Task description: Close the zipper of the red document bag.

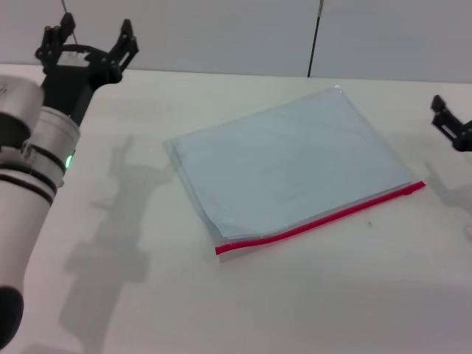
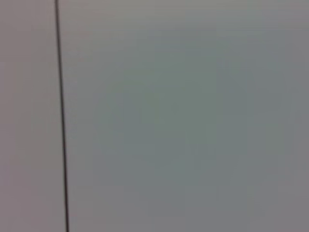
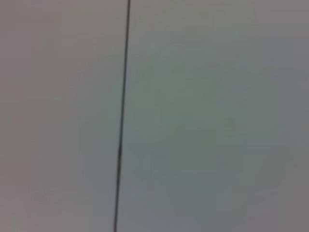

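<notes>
Red zipper (image 1: 321, 219) is laid along the near edge of the clear document bag (image 1: 287, 166), mid-table (image 1: 221, 310), running from near-left to far-right. Its far end is closest to the right claw (image 1: 451, 125); that claw is open. Left claw (image 1: 88, 44), fingers apart, is moving, well away.

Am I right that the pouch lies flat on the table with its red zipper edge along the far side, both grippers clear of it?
Not quite: in the head view the zipper runs along the near edge of the clear document bag. The left gripper and right gripper are indeed clear.
</notes>
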Robot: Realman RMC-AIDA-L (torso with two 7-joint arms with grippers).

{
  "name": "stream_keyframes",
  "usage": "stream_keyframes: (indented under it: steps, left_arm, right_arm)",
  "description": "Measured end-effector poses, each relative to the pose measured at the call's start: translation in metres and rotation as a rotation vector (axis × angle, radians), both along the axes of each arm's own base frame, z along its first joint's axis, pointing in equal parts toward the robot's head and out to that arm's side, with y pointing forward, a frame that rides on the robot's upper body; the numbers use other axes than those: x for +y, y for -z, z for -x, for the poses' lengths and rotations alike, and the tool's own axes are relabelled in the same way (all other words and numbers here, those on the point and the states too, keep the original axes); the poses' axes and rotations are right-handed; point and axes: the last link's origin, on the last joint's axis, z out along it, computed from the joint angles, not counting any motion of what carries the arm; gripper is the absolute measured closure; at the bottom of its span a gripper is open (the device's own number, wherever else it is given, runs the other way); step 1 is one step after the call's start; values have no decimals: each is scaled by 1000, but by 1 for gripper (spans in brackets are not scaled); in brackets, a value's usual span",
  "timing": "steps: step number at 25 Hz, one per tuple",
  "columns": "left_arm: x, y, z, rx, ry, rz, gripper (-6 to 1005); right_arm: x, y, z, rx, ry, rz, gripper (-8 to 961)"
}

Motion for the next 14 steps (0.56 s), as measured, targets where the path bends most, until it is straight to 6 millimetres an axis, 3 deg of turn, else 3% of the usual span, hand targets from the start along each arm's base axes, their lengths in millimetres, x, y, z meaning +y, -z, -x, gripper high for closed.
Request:
stream_keyframes:
  steps: [6, 14]
  left_arm:
    - [-8, 8, 10, 19, 68, -13, 95]
    - [-11, 9, 13, 30, 87, -29, 95]
  right_arm:
    - [-9, -7, -18, 25, 69, -61, 150]
    - [-11, -11, -20, 49, 73, -86, 150]
